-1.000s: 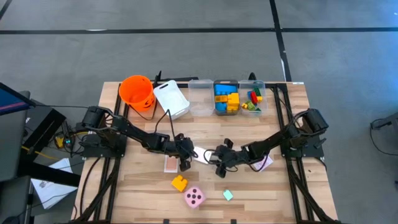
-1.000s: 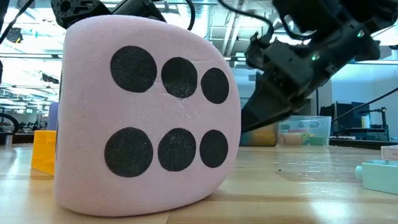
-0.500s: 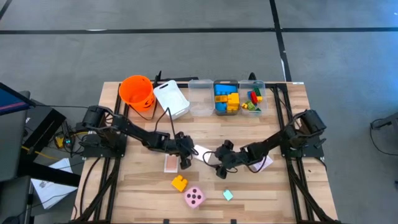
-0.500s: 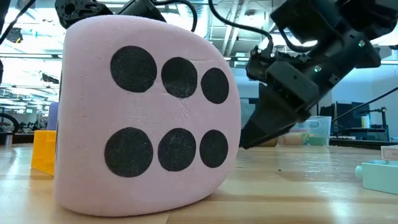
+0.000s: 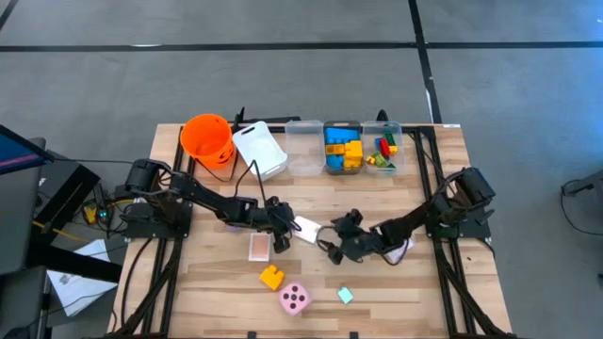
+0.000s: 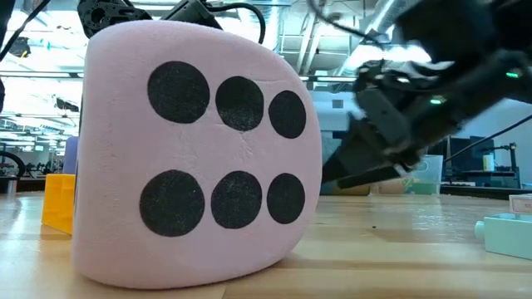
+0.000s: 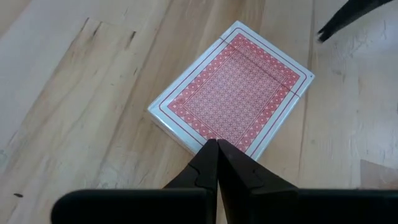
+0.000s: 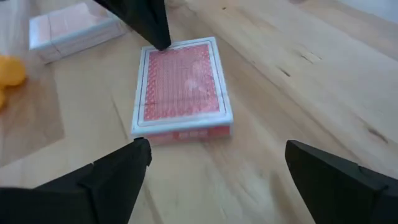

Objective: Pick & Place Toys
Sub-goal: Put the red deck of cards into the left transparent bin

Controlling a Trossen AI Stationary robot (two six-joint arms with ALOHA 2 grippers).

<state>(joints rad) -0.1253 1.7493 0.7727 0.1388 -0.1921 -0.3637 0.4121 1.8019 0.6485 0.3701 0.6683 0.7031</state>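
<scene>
A red-backed pack of cards (image 5: 306, 229) lies flat on the table between my two grippers; it also shows in the left wrist view (image 7: 233, 93) and the right wrist view (image 8: 180, 87). My left gripper (image 5: 292, 229) is shut, its tips at the pack's edge. My right gripper (image 5: 334, 237) is open wide to the pack's right, touching nothing. A second pack (image 5: 258, 247) lies nearer the left. A yellow brick (image 5: 272, 276), a pink dotted die (image 5: 295, 298) and a teal brick (image 5: 345, 295) rest near the front edge. My left gripper touches the pack with its shut fingertips (image 7: 216, 146) at one short edge, near a corner (image 8: 158, 51). The fingers slant down from the table's left. The pack lies flat on the table.
An orange bucket (image 5: 207, 139), a white bin (image 5: 259, 149) and clear bins (image 5: 303, 146) with bricks (image 5: 342, 149) stand along the far edge. A card (image 5: 400, 247) lies under the right arm. The die (image 6: 195, 149) fills most of the low view.
My right gripper has opened wider beside the pack. The pack stays on the table by my left gripper.
</scene>
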